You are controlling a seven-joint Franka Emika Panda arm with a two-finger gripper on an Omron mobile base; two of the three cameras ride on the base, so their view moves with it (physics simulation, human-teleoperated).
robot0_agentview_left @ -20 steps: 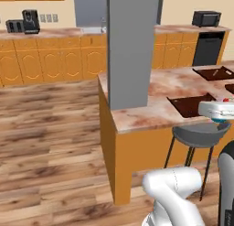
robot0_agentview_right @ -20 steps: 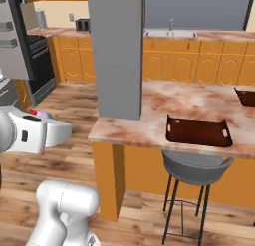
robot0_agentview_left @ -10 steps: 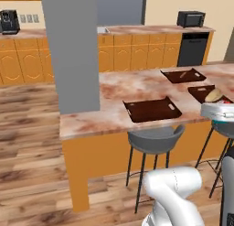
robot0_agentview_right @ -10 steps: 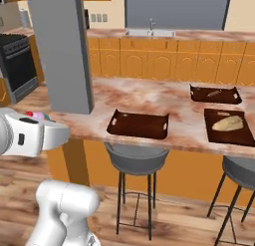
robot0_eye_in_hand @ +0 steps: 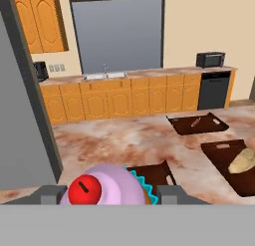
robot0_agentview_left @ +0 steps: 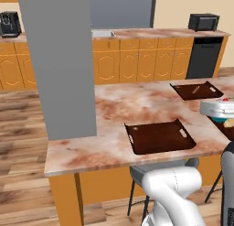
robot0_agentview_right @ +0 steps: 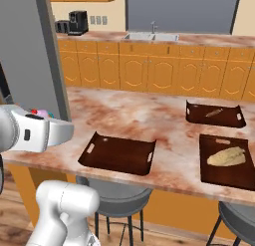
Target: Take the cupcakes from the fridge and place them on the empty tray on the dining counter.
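Here, from the left base, the empty tray is seen on the dining counter, its long axis along the near edge, ahead and left of the raised wrist. From the right base, the tray lies forward and right of the arm. In the hand view, the pink cupcake is gripped, apparently, by the gripper; the tray lies just beyond.
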